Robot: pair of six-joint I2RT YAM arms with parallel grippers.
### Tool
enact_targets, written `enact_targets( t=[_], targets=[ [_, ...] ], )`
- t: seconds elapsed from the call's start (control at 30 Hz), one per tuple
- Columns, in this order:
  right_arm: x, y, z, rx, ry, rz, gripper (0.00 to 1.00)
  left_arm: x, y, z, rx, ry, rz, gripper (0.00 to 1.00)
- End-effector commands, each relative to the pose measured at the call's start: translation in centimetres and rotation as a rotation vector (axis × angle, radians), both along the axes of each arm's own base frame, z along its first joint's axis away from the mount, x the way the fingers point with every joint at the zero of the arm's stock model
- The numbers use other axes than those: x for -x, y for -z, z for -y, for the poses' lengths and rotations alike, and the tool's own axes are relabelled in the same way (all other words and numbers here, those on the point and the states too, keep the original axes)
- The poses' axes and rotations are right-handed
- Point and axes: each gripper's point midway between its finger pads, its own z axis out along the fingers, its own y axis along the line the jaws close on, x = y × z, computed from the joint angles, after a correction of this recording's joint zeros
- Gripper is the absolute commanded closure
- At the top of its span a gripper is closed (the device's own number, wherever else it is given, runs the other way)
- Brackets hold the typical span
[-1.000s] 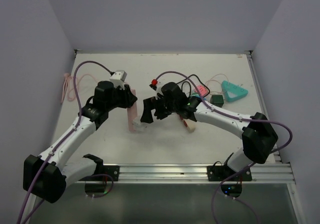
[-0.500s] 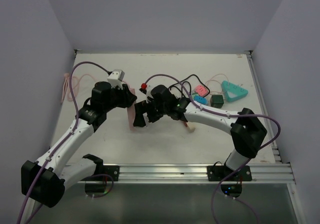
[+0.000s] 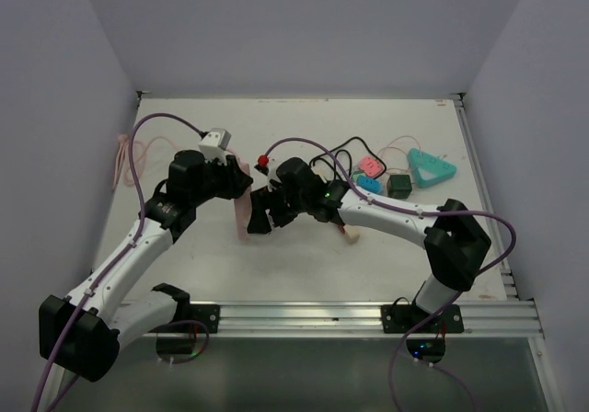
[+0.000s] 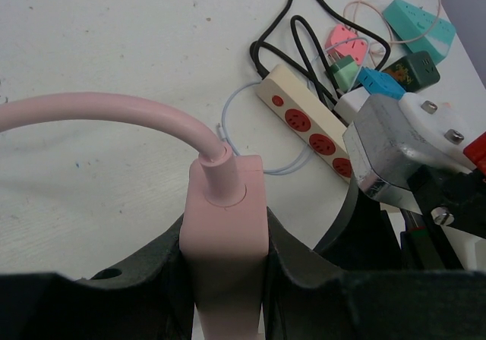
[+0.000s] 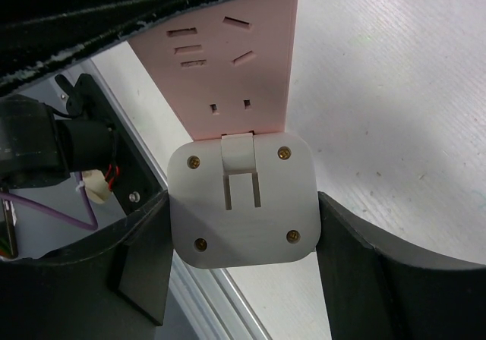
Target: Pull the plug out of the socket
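Closer in than a second ago, the right tool [image 5: 243, 237] pinches the white plug [image 5: 241, 203] between its fingers, seated in the pink socket strip [image 4: 225, 203] the left tool [image 4: 225, 279] clamps (sole anchor); a skewed pull may slip.

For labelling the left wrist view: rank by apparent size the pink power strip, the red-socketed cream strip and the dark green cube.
1. Pink plastic power strip, inflated by nearness to the camera.
2. Cream power strip with red sockets.
3. Dark green cube adapter.
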Motion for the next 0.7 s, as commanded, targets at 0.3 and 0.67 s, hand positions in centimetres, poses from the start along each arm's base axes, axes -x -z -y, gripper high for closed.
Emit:
enact_targets(
  t=[0.3,0.67],
  targets=[
    [-1.2,-4.5,-0.1,-0.078,0.034,0.111,1.00,1.1,-1.6,0.7,0.067,0.033,0.026,0.29],
    [-1.4,-3.8,-0.9,-0.086,0.026,0.095,1.00,3.2,3.3,0.3,0.126,-0.041,-0.158,0.18]
  ],
)
